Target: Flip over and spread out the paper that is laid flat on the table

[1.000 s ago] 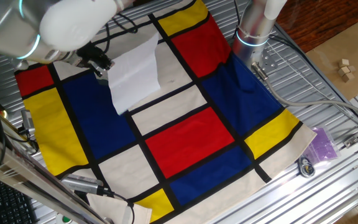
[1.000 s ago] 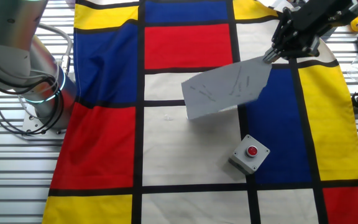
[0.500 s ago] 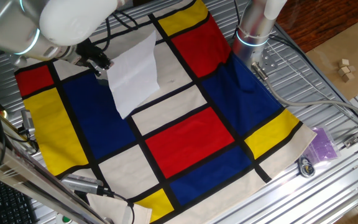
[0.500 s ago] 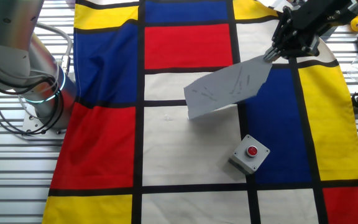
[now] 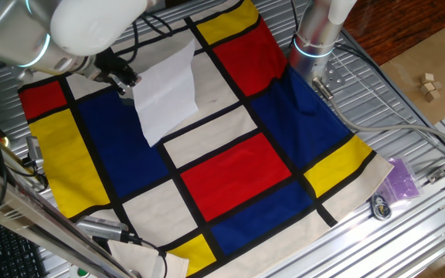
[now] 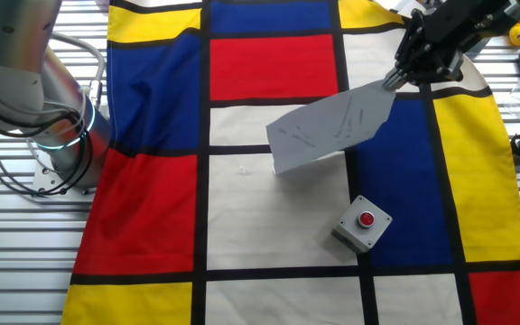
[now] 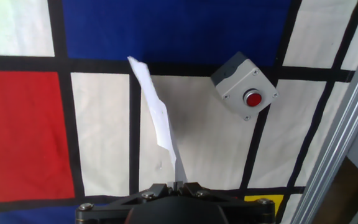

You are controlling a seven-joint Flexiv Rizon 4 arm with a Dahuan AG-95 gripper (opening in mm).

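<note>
The paper is a thin white creased sheet lifted off the table, hanging tilted over the blue and cream panels. From the other side the paper looks grey, raised at its right corner. My gripper is shut on that corner; the gripper also shows in the other fixed view. Seen from the hand, the paper stands edge-on, running up from the closed gripper. The table is grey slatted metal under the coloured cloth.
A grey box with a red button sits on the cloth near the paper, also seen as the button box from the hand. The arm's base stands at the cloth's far edge. A purple bag and cables lie at the table's side.
The paper's free end has swung slightly; the gripper holds the corner in nearly the same place.
</note>
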